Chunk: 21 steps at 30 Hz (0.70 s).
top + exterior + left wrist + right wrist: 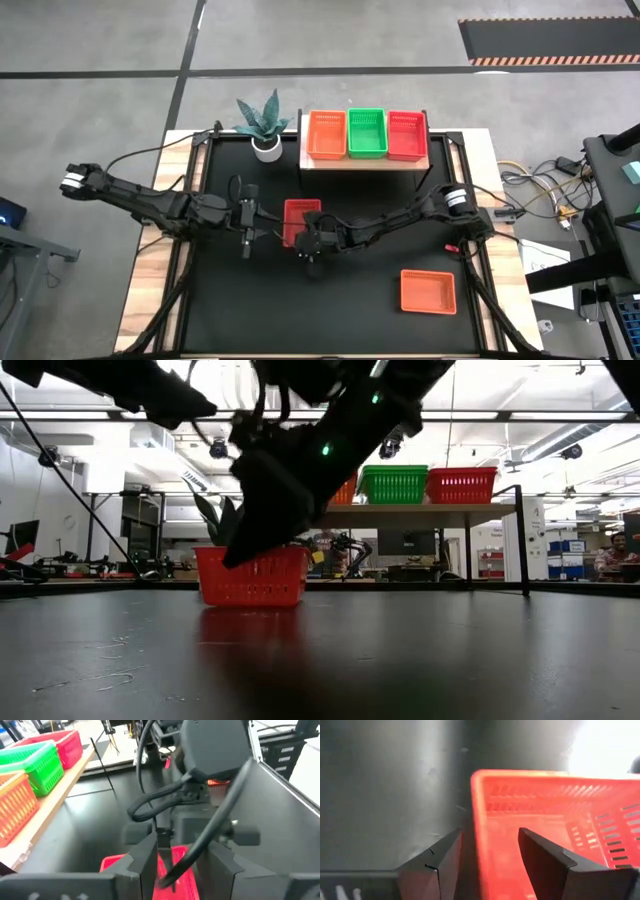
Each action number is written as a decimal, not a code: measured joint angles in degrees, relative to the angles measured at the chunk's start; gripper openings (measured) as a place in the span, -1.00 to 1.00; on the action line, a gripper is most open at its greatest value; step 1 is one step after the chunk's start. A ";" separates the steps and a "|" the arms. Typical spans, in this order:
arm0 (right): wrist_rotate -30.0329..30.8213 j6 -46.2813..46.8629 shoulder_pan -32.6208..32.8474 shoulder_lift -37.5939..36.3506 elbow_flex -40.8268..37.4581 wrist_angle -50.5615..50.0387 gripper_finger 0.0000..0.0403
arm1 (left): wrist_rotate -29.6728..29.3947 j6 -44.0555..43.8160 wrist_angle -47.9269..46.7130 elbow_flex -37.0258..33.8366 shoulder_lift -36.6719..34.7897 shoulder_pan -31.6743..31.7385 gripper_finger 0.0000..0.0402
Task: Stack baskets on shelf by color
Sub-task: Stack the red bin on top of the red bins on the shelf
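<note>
Straddling the near rim of the red basket (555,830) on the worktop (350,310), the right end effector (487,862) stands open, one finger outside the wall and one inside, nearer than the half-open, empty left end effector (247,222).

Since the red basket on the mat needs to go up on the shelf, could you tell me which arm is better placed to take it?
The right. The right gripper already straddles the red basket wall, fingers open on either side. The left gripper waits beside it, off the rim.
</note>
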 joint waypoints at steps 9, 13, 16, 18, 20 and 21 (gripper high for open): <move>-3.53 -0.83 -0.23 0.37 0.64 -0.08 -0.49 | -0.02 0.17 -0.12 -0.02 0.80 0.00 -0.44; -4.67 -0.91 -0.36 0.24 0.64 -0.11 -0.83 | -0.04 0.17 0.00 -0.02 0.81 0.00 -0.44; -5.94 -1.66 -0.33 -0.01 0.64 -0.15 -0.92 | -0.04 0.15 0.03 -0.02 0.83 0.00 -0.44; -6.10 -2.06 -0.30 -0.55 0.64 -0.28 -0.93 | -0.04 0.15 -0.01 -0.02 0.83 0.00 -0.44; -6.10 -3.45 0.02 -1.62 0.64 -0.67 -0.93 | -0.06 0.13 0.02 -0.02 0.83 0.00 -0.44; -6.10 -4.25 0.21 -2.45 0.64 -1.09 -0.93 | -0.07 0.13 0.05 -0.02 0.83 0.00 -0.44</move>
